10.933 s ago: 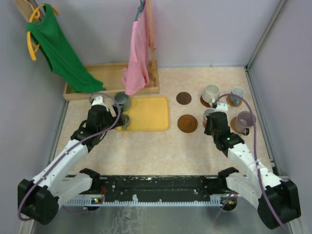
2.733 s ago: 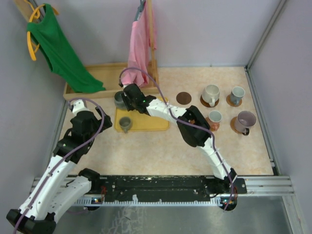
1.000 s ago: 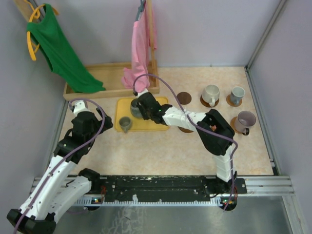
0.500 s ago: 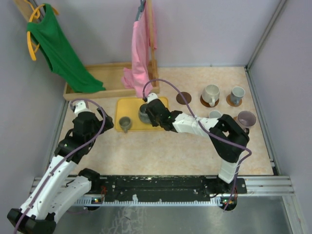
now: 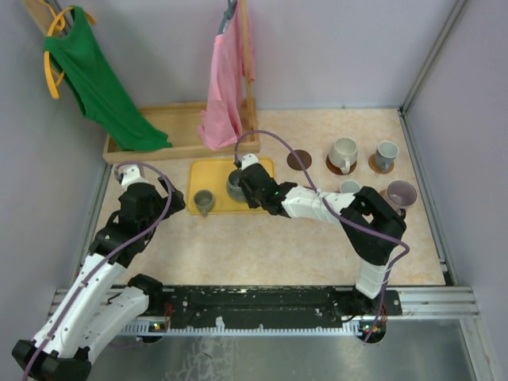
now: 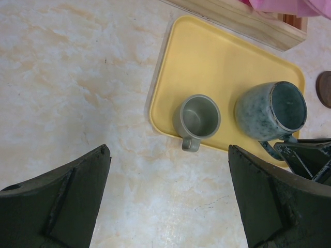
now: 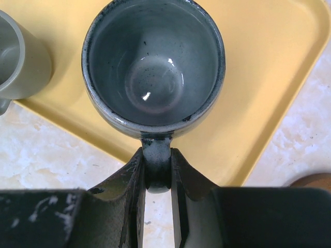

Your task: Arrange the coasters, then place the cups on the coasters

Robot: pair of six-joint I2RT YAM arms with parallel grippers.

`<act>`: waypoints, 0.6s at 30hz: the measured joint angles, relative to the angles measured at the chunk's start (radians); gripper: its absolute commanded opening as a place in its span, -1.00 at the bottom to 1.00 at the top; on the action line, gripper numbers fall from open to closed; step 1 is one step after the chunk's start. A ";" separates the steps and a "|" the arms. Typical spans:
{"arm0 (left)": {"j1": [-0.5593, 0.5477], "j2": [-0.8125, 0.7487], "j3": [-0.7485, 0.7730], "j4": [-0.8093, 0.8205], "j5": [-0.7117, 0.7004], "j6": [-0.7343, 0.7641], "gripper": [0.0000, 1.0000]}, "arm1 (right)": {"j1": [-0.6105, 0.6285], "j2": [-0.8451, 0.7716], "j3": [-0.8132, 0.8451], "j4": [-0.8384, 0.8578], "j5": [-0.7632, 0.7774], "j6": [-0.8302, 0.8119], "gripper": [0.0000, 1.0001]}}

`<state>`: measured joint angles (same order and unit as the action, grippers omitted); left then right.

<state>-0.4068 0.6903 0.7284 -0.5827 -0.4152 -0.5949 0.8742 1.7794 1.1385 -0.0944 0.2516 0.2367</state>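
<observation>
One olive cup point(image 6: 199, 116) beside gripped dark cup point(image 6: 269, 111), yellow tray point(image 6: 217, 57), pink cloth point(image 5: 224, 87)

The top external camera looks steeply down from above the near edge over the whole table point(image 5: 238, 246). The left wrist camera hangs well above the yellow tray point(image 6: 217, 67); the right wrist camera sits close over the dark cup point(image 7: 152, 67). All three share both.

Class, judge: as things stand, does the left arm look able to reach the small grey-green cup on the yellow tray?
Probably yes: the left gripper hangs open facing the grey-green cup, nothing between; the right gripper holds the darker cup apart from it.
</observation>
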 measured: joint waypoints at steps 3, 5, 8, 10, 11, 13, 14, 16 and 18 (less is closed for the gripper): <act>0.000 -0.005 -0.004 0.000 0.000 -0.002 0.99 | 0.000 0.000 0.000 0.000 0.000 0.002 -0.67; 0.000 -0.006 -0.005 -0.001 0.000 -0.004 0.99 | 0.000 0.000 0.000 0.000 0.000 0.003 -0.65; 0.000 -0.006 -0.006 -0.001 0.000 -0.007 0.99 | 0.000 0.001 0.000 0.000 0.000 0.003 -0.64; 0.000 -0.006 -0.006 -0.001 0.000 -0.008 0.99 | 0.000 0.002 0.000 0.000 0.000 0.003 -0.63; 0.000 -0.007 -0.007 -0.001 0.000 -0.008 0.99 | 0.000 0.003 0.000 0.000 0.000 0.003 -0.59; 0.000 -0.007 -0.008 -0.001 0.000 -0.008 0.99 | 0.000 0.004 0.000 0.000 0.000 0.003 -0.55; 0.000 -0.007 -0.008 -0.001 0.000 -0.008 0.99 | 0.000 0.004 0.000 0.000 -0.001 0.004 -0.55; 0.000 -0.007 -0.009 -0.001 0.000 -0.008 0.99 | 0.000 0.009 0.000 0.001 -0.003 0.008 -0.52; 0.000 -0.007 -0.009 -0.001 0.000 -0.008 0.99 | 0.000 0.015 0.000 0.005 -0.009 0.011 -0.48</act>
<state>-0.4068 0.6830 0.7193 -0.5835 -0.4152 -0.6033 0.8742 1.7947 1.1385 -0.0895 0.2428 0.2478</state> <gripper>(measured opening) 0.997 0.236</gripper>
